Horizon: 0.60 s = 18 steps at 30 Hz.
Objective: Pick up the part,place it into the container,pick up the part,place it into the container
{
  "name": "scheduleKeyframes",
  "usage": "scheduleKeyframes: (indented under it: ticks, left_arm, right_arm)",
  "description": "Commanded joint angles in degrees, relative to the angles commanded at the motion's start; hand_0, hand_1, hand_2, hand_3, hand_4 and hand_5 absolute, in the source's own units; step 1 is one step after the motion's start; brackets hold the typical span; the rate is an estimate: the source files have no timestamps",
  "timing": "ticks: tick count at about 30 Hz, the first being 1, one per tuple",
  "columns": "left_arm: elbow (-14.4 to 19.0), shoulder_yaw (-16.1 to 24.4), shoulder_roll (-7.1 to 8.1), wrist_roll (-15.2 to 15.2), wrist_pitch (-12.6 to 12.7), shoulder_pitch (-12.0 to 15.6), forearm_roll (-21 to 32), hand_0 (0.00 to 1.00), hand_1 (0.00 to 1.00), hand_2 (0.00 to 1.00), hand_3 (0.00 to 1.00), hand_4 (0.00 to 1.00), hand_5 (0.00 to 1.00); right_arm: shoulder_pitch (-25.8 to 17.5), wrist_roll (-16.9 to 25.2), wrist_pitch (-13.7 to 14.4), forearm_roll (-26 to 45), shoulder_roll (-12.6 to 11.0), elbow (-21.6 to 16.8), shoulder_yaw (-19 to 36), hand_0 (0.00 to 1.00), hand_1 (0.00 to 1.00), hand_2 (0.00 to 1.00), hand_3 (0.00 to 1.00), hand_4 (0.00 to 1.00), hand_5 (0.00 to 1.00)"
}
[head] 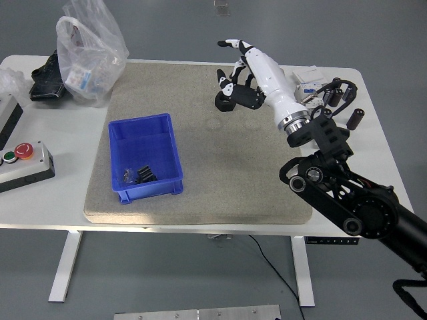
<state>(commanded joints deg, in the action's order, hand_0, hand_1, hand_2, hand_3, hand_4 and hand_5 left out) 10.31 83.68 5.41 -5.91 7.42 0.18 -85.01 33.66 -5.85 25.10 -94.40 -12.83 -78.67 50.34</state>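
The middle of the beige mat [220, 167] lies bare between the blue bin [145, 155] at its left and the black nuts [225, 101] near its far edge, leaving a wide lane across. The right robot hand [241, 67] hangs over those nuts with fingers spread, partly covering them. On the desk [370, 167] right of the mat, black cylinders [353, 119], a breaker [308, 91] and an adapter [335, 136] crowd the far corner; a plastic bag [90, 53] blocks the far left.
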Motion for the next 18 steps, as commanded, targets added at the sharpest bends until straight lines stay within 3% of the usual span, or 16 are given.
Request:
scheduleKeyframes:
  ticks: [1, 6, 7, 11, 12, 13, 18]
  left_arm:
    - [0.0, -0.14, 0.05, 0.15, 0.04, -0.12, 0.19, 0.665, 0.584, 0.566, 0.625, 0.629, 0.248]
    - [0.0, -0.4, 0.37, 0.46, 0.03, -0.61, 0.19, 0.665, 0.584, 0.566, 0.625, 0.629, 0.248]
    - [0.0, -0.47, 0.43, 0.51, 0.03, -0.67, 0.23, 0.665, 0.583, 0.566, 0.625, 0.629, 0.245]
    - [0.0, -0.5, 0.52, 0.58, 0.05, -0.54, 0.29, 0.665, 0.583, 0.566, 0.625, 0.629, 0.245]
    - [0.0, -0.45, 0.52, 0.56, 0.06, -0.46, 0.25, 0.665, 0.583, 0.566, 0.625, 0.629, 0.245]
    - [0.0, -0.34, 0.53, 0.52, 0.06, -0.36, 0.18, 0.665, 0.584, 0.566, 0.625, 0.629, 0.245]
    - [0.0, -0.04, 0.61, 0.39, 0.02, -0.22, -0.22, 0.665, 0.584, 0.566, 0.625, 0.629, 0.245]
  right_arm:
    - [-1.28, 1.29, 0.34, 1.37, -0.29, -0.07, 2.02, 0.266, 0.454, 0.288, 0.799, 0.648, 0.236]
    - [-7.36, 6.98, 1.23, 7.4, -1.89, -1.01, 10.98, 0.266, 0.454, 0.288, 0.799, 0.648, 0.236]
    - [-8.72, 7.99, 1.28, 8.49, -2.29, -1.39, 12.91, 0.285, 0.477, 0.329, 0.817, 0.74, 0.318]
    - [-14.49, 12.07, 1.33, 12.23, -3.71, -3.3, 20.03, 0.285, 0.477, 0.329, 0.817, 0.74, 0.318]
    - [-15.81, 12.83, 1.28, 12.86, -3.84, -3.61, 21.55, 0.285, 0.477, 0.329, 0.817, 0.74, 0.318]
    - [-17.43, 13.76, 1.2, 13.58, -3.79, -3.89, 23.32, 0.334, 0.534, 0.452, 0.812, 0.785, 0.341]
    - [-23.96, 16.42, 0.56, 16.13, -2.51, -3.72, 30.65, 0.334, 0.534, 0.452, 0.812, 0.785, 0.341]
